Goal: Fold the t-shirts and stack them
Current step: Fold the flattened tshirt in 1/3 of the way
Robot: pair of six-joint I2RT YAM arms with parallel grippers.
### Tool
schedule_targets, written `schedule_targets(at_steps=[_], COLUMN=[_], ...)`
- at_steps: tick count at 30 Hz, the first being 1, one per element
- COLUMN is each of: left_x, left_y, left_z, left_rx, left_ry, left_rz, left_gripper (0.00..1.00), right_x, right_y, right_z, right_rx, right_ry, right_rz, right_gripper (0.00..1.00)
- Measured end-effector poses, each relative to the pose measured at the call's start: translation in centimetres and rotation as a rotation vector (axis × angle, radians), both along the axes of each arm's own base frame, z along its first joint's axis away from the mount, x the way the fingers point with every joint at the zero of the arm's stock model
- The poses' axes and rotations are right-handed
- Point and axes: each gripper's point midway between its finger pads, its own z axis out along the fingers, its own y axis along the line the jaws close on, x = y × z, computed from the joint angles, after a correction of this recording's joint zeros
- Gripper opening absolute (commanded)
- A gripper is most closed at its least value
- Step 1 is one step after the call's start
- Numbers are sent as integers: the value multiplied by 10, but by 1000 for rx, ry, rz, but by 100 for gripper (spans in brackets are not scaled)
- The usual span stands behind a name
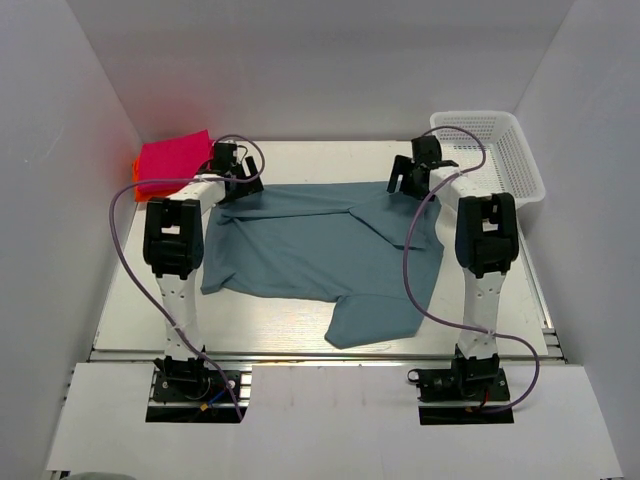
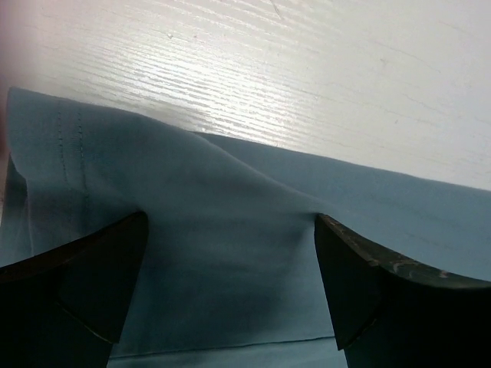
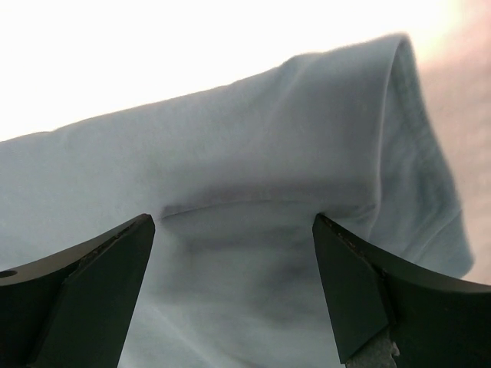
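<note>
Teal t-shirt (image 1: 300,250), jaws spread at far edge

Top view: bright, even, diffuse light; soft shadows only. Left wrist view: glare streaks on tabletop (image 2: 307,69), left fingers (image 2: 77,295) dark, blurred near lens. Right wrist view: background blown out white, teal shirt (image 3: 268,153) washed pale, right fingers (image 3: 84,295) soft.

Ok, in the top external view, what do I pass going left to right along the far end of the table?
magenta t-shirt → left gripper → right gripper → white mesh basket
</note>
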Motion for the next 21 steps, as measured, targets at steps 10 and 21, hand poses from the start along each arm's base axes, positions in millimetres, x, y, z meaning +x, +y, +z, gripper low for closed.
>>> schedule_targets(at_steps=[10,21], left_x=[-58,-246], left_y=[12,48], left_z=[51,55], left_rx=[35,-18], left_ry=[4,88], left_rz=[0,292], left_gripper=[100,97], right_x=[-15,-146], right_y=[21,72], right_z=[65,126], right_rx=[23,199], right_ry=[-115,-238], right_rz=[182,352], right_gripper=[90,90])
